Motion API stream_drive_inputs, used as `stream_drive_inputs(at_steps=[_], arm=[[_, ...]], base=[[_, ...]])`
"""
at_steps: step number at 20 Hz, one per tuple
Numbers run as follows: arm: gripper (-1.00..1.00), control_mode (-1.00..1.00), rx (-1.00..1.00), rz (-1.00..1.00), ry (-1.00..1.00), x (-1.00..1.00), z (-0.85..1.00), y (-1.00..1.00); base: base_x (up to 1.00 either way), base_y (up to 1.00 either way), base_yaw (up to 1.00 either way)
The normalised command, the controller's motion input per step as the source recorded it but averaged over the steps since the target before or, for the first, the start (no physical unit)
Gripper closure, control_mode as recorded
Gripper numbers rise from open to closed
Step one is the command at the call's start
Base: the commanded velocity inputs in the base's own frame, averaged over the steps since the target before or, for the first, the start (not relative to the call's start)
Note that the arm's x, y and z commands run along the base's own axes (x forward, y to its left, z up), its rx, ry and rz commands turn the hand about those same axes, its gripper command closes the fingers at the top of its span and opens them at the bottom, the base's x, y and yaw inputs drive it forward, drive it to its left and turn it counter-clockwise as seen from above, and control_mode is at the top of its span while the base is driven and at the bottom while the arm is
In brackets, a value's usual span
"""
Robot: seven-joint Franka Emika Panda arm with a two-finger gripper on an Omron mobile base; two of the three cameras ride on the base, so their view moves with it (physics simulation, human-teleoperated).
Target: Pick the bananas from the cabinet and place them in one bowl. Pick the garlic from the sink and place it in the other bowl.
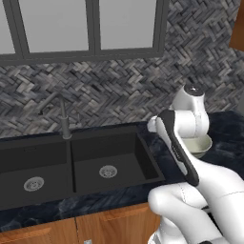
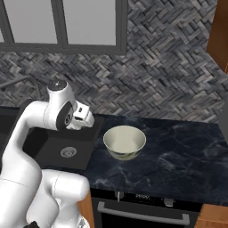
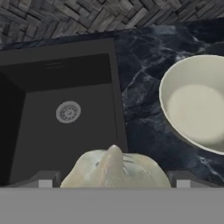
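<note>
In the hand view, the whitish, lumpy garlic (image 3: pixel 114 168) sits between the two dark finger tips of my gripper (image 3: pixel 113 183), which is shut on it. It hangs above the right rim of the black sink (image 3: pixel 57 109), with the silver drain (image 3: pixel 68 112) below. The cream-white bowl (image 3: pixel 197 105) stands on the dark counter just right of the garlic. From the right base view, the hand (image 2: pixel 82 118) hovers over the sink's right edge (image 2: pixel 91 133), left of the bowl (image 2: pixel 124 141). A brown cabinet (image 2: pixel 219 35) edge shows at the upper right. The bananas are out of view.
The dark marble counter (image 2: pixel 178 156) stretches right of the bowl. A thin grey faucet (image 1: pixel 62 114) rises behind the double sink (image 1: pixel 114 157). The herringbone tile wall and a window are at the back. An oven handle (image 2: pixel 142 211) runs below the counter front.
</note>
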Motion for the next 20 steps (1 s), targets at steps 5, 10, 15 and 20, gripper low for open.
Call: stream_drive_inputs(at_steps=[5, 10, 15, 20], arm=[[1.0, -1.0, -0.09, -0.04, 0.0, -0.09, 0.0, -0.48], [1.0, -1.0, -0.04, -0.01, 0.0, 0.0, 0.0, -0.54], [1.0, -1.0, 0.0, 0.0, 0.0, 0.0, 0.0, -0.57], [1.0, -1.0, 0.0, 0.0, 0.03, 0.01, 0.0, -0.45]], base=[[0.0, 0.0, 0.0], [0.0, 0.0, 0.0], [0.0, 0.0, 0.0], [0.0, 0.0, 0.0]])
